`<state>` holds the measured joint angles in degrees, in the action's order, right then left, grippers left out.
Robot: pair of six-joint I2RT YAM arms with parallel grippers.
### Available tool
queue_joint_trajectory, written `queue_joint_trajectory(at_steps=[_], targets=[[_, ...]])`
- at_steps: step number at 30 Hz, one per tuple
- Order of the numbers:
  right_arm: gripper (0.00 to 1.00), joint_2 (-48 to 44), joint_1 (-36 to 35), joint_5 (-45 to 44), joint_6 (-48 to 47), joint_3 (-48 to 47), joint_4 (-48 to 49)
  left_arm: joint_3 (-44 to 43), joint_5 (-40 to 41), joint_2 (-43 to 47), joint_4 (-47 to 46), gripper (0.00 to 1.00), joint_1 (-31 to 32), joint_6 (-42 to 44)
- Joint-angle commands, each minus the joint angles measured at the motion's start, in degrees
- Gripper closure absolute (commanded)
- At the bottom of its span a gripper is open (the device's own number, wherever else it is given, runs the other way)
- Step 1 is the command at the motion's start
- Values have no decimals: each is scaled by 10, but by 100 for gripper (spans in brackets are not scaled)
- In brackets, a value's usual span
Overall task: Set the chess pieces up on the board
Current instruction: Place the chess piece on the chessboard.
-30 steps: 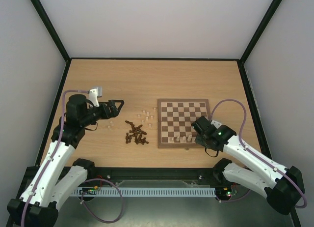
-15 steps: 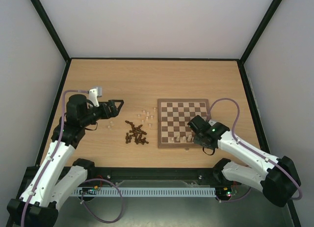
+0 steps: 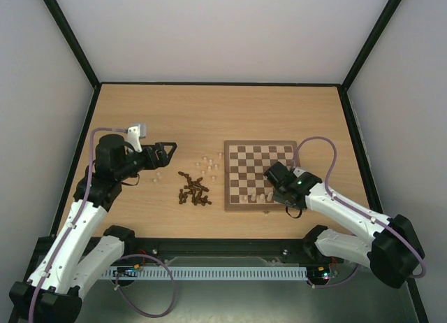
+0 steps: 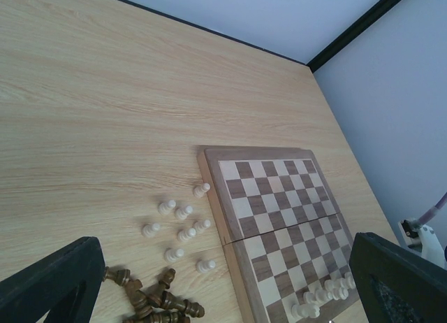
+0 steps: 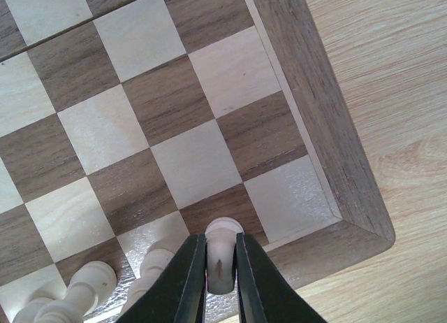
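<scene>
The pale chessman sits at the near row of the board, close to the corner, pinched in the right claw. The right arm has shifted left along that row, so placement is under way and release is pending. The left claw hangs wide over the counter, well apart.

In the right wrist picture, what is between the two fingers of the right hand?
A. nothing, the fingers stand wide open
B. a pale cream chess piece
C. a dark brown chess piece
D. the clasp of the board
B: the right hand is shut on a pale cream chess piece, close to a corner of the board.
</scene>
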<state>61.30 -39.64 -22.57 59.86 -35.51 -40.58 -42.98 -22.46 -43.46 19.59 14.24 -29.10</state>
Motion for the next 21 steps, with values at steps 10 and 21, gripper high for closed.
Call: queue_joint_trajectory(at_steps=[10, 21], targets=[[68, -13, 1, -16, -2, -31, -36, 6, 3, -4, -7, 1, 4, 6], [62, -50, 2, -44, -10, -90, -71, -2, 11, -17, -10, 1, 4, 7]])
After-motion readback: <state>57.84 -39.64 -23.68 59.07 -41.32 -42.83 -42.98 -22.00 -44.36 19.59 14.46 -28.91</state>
